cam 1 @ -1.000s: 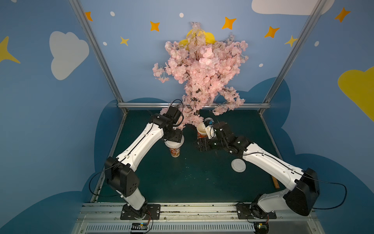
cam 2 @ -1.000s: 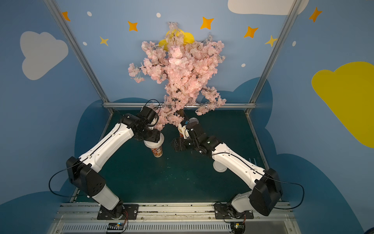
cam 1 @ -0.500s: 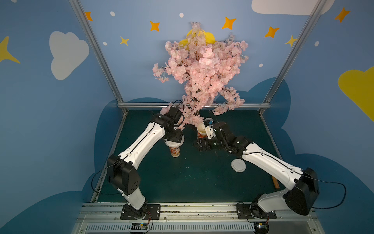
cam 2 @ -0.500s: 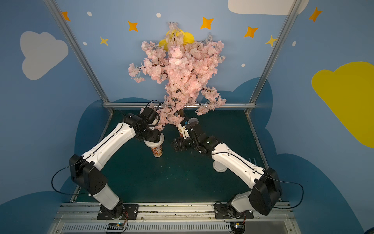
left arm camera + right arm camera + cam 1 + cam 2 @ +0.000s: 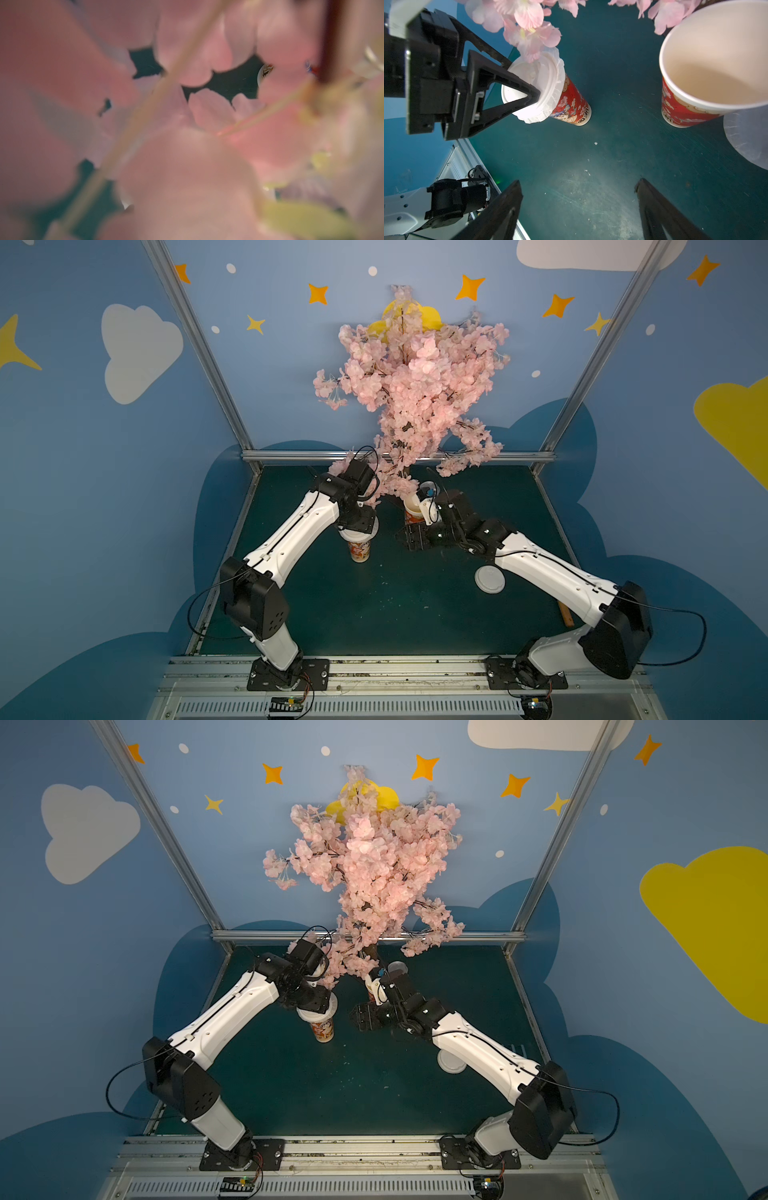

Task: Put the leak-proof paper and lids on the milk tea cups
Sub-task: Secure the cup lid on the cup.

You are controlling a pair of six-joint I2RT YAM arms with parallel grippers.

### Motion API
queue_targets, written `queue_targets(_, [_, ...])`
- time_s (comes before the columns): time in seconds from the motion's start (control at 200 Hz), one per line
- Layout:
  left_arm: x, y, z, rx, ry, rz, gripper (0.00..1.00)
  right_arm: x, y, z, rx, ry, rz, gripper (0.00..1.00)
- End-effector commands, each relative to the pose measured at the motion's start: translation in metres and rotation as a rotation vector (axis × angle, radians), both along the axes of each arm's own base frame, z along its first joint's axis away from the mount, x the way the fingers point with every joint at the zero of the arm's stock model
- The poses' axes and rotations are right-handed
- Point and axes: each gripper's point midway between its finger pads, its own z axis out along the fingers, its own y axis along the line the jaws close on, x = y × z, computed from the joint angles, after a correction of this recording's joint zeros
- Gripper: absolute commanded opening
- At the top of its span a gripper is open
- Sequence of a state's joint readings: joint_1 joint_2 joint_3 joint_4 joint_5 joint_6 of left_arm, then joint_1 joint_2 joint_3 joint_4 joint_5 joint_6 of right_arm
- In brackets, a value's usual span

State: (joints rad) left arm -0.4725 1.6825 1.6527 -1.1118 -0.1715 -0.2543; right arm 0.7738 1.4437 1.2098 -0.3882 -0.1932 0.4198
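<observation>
Both top views show me a dark green tabletop (image 5: 395,614) within blue cloud-painted walls (image 5: 83,497); left wrist, blurred pink blossom (image 5: 187,176); right wrist, the left gripper (image 5: 523,79) clamps a round white plastic lid (image 5: 547,78) over crinkled greyish-white leak-proof paper (image 5: 536,118) on a red-patterned milk tea cup (image 5: 571,101), right gripper (image 5: 578,182) with jaws apart.

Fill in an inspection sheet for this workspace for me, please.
Surface: dark green table, scuffed, with small white flecks.
Job's things: covered cup upright, crinkled paper over its mouth, white lid on top; open cup upright, no paper.
Clutter: second lid flat on the table; pale round piece beside the open cup, cropped, unclear what.
Hands: left hand has fingers either side of the lid, grip unclear; right hand open, empty.
Cables: cable loops hang at the arm bases.
Surroundings: blossom tree overhangs both cups and blocks the left wrist view.
</observation>
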Motion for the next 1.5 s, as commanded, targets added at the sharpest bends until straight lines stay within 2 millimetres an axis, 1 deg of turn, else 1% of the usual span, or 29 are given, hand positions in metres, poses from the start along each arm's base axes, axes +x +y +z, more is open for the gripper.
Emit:
queue_targets(0.0, [-0.007,0.001,-0.009,0.013,0.043,-0.005,0.77,0.004,0.009,0.006,0.034,0.004,0.013,0.86])
queue_targets(0.12, [-0.008,0.001,-0.012,0.017,0.048,-0.005,0.77,0.008,0.02,0.012,0.072,0.016,0.031,0.84])
queue_targets(0.195, [-0.009,0.0,-0.012,0.013,0.049,-0.009,0.77,0.012,0.027,0.016,0.103,0.036,0.037,0.78])
queue_targets(0.29, [-0.008,0.0,-0.011,0.009,0.046,-0.008,0.77,0.019,0.037,0.02,0.135,0.065,0.036,0.76])
queue_targets(0.516, [-0.008,-0.001,-0.01,0.007,0.044,-0.01,0.77,0.043,0.055,0.017,0.195,0.183,-0.007,0.59])
queue_targets(0.561, [-0.008,-0.001,-0.01,0.007,0.043,-0.009,0.77,0.046,0.057,0.014,0.198,0.205,-0.017,0.56])
queue_targets(0.771, [-0.008,-0.002,-0.01,0.005,0.041,-0.013,0.77,0.056,0.075,0.003,0.232,0.287,-0.019,0.56])
queue_targets(0.921, [-0.007,-0.003,-0.008,0.0,0.037,-0.014,0.77,0.06,0.086,0.0,0.256,0.32,-0.005,0.55])
queue_targets(1.252, [-0.007,-0.004,-0.007,-0.006,0.038,-0.016,0.77,0.061,0.105,-0.009,0.265,0.363,0.031,0.58])
queue_targets(1.497, [-0.008,-0.004,-0.007,-0.006,0.038,-0.017,0.77,0.058,0.114,-0.019,0.261,0.392,0.051,0.54])
